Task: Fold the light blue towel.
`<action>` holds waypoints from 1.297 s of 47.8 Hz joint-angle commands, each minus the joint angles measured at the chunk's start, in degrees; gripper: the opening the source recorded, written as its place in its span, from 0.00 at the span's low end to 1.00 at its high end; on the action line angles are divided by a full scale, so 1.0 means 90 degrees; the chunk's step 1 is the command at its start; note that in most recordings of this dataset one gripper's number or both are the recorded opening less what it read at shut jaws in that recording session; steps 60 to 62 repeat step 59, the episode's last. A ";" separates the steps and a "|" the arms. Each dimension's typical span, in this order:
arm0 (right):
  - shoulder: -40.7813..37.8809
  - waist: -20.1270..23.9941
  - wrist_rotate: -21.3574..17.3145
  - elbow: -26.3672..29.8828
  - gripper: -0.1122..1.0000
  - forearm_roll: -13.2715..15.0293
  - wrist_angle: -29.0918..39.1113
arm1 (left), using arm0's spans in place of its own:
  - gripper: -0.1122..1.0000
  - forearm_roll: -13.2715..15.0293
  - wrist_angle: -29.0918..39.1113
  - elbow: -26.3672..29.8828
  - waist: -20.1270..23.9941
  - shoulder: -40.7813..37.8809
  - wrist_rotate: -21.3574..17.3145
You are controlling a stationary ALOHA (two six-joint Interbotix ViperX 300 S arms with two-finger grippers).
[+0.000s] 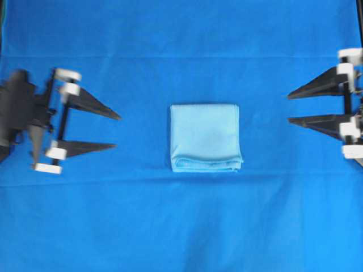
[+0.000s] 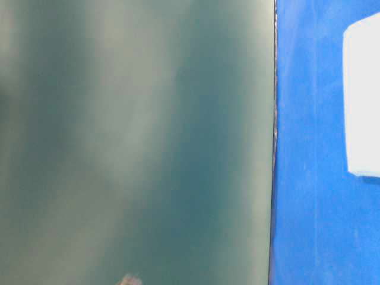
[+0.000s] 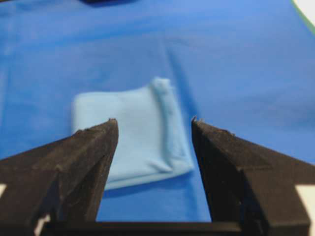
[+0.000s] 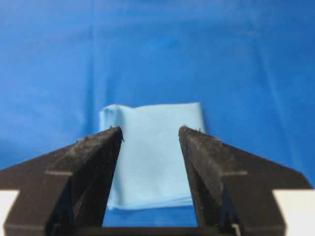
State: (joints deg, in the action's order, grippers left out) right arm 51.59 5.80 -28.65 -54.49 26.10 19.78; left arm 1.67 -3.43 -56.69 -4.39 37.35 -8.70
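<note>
With both the left gripper (image 1: 118, 131) and right gripper (image 1: 288, 107) being held wide apart and empty, the pale sky-blue folded microfibre towel (image 1: 205, 137) is being left with loose stacked edges that could be dragged open by any careless further pinch.

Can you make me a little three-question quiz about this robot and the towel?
1. True or false: the left gripper is shut on the towel.
2. Where do the towel's layered edges show in the overhead view? A) near side B) far side C) left side
3. Fill in: the towel lies on a dark blue ____.

Key:
1. False. Both the left and the right gripper are open and apart from the towel, one on each side.
2. A
3. Covering.
</note>
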 commanded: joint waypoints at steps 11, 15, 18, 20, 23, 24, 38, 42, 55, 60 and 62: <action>0.1055 -0.0283 -0.0078 -0.0811 0.61 0.0166 -0.0049 | 0.63 0.0000 0.0264 -0.1016 0.0293 0.2041 0.0098; 0.1309 -0.0449 -0.0078 -0.1143 0.61 0.0156 -0.0186 | 0.63 0.0000 0.0273 -0.1406 0.0400 0.2529 0.0166; 0.1484 -0.0576 -0.0078 -0.1367 0.61 0.0146 -0.0303 | 0.63 0.0010 0.0283 -0.1680 0.0469 0.2861 0.0215; 0.1562 -0.0645 -0.0088 -0.1504 0.61 0.0146 -0.0381 | 0.63 0.0010 0.0293 -0.1826 0.0518 0.3057 0.0254; 0.1621 -0.0732 -0.0088 -0.1709 0.61 0.0137 -0.0537 | 0.63 0.0010 0.0313 -0.2041 0.0596 0.3350 0.0342; 0.1631 -0.0762 -0.0098 -0.1777 0.61 0.0127 -0.0615 | 0.63 0.0010 0.0313 -0.2109 0.0615 0.3418 0.0361; 0.1396 -0.1143 -0.0469 -0.2520 0.61 0.0107 -0.1670 | 0.63 0.0010 0.0264 -0.2568 0.0791 0.3623 0.0557; 0.1338 -0.1162 -0.0488 -0.2539 0.61 0.0107 -0.1758 | 0.63 0.0010 0.0264 -0.2578 0.0791 0.3604 0.0586; 0.1367 -0.1162 -0.0488 -0.2520 0.61 0.0117 -0.1709 | 0.63 0.0000 0.0273 -0.2578 0.0791 0.3604 0.0596; 0.1357 -0.1162 -0.0488 -0.2510 0.61 0.0117 -0.1709 | 0.63 0.0010 0.0283 -0.2578 0.0791 0.3604 0.0596; 0.1357 -0.1162 -0.0488 -0.2510 0.61 0.0117 -0.1709 | 0.63 0.0010 0.0283 -0.2578 0.0791 0.3604 0.0596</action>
